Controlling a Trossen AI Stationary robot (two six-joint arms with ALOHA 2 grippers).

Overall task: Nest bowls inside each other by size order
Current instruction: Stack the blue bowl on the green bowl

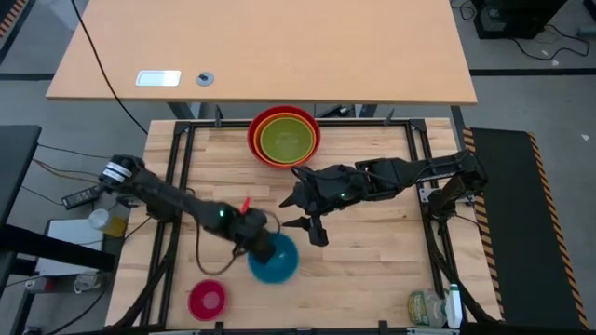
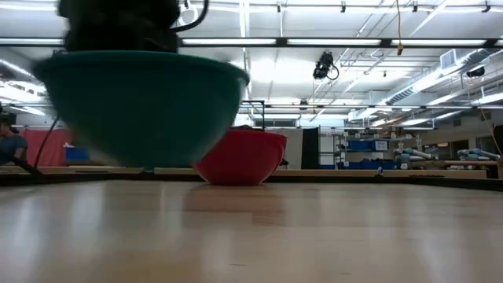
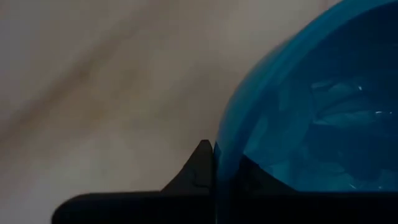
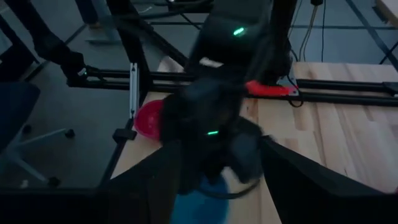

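My left gripper is shut on the rim of the blue bowl, near the table's middle front. In the low view the blue bowl hangs above the tabletop. The red bowl stands at the far edge with the orange bowl and the lime green bowl nested inside it. The pink bowl stands upright on the table at the near left. My right gripper is open and empty just beyond the blue bowl, toward the far right. My left gripper pinches the blue bowl's rim on the bowl's left side. One finger is outside the wall and the other is inside, showing through it. The bowl is upright and appears lifted clear of the table.
A black metal frame runs round the wooden tabletop. Bottles stand at the near right corner. A tan desk lies beyond the far edge. Bare wood lies right of the blue bowl.
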